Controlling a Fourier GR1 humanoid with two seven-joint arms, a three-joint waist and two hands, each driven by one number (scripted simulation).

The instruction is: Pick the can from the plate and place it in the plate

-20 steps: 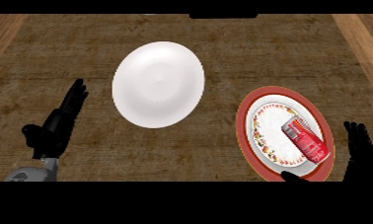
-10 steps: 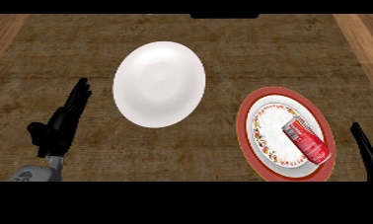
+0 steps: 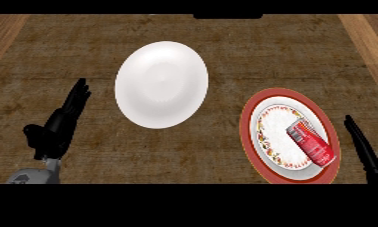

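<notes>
The right hand (image 3: 361,143) shows only as straight, dark fingers at the right edge of the head view; they hold nothing. The can (image 3: 311,142) lies just to the left of these fingers, apart from them. It rests on its side on the right part of the red-rimmed plate (image 3: 255,116), with its long axis running from upper left to lower right across the plate.

The left hand (image 3: 63,121) stands open near the left edge, fingers straight and pointing up, holding nothing; it is at rest. It is well apart from the can.

The white plate (image 3: 162,84) lies on the counter (image 3: 295,51) between the two hands, up and to the left of the red-rimmed plate. This appears to be the destination.

Judgement: the right hand is the nearer hand for the pick. The can has not yet been grasped.
</notes>
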